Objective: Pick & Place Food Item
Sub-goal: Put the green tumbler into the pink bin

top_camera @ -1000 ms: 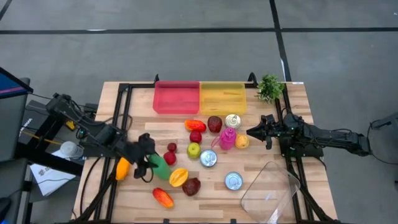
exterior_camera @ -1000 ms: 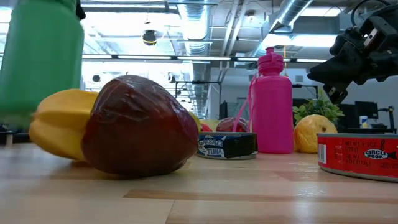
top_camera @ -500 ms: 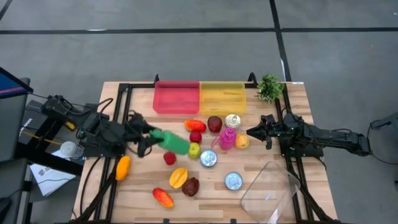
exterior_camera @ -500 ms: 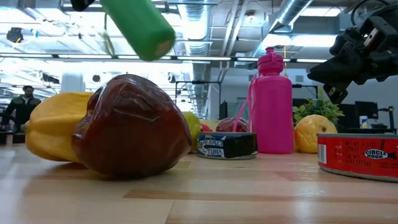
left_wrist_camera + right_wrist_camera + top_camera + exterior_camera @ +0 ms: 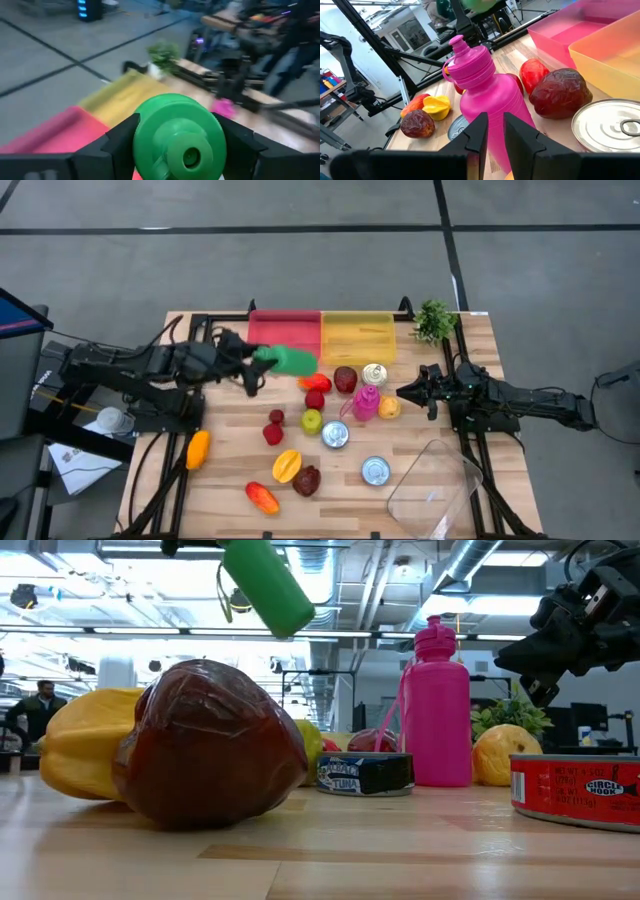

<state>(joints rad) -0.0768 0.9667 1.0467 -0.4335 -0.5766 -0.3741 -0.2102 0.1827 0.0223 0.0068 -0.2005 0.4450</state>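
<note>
Wooden table (image 5: pixel 420 480) stays crowded below you: your left gripper (image 5: pixel 258 360), jaws clamped on the green bottle (image 5: pixel 290 360) by the pink bin (image 5: pixel 283 337), could drop it onto the fruit, while your right gripper (image 5: pixel 405 392) idles, jaws together.

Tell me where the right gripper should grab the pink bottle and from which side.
Take the pink bottle around its straight middle body, below the narrower cap and strap loop, since it stands upright in the low view. Come in level from the right gripper side: the small yellow fruit sits close by there, so I would aim above it. The tuna can and red fruits crowd the other sides.
</note>
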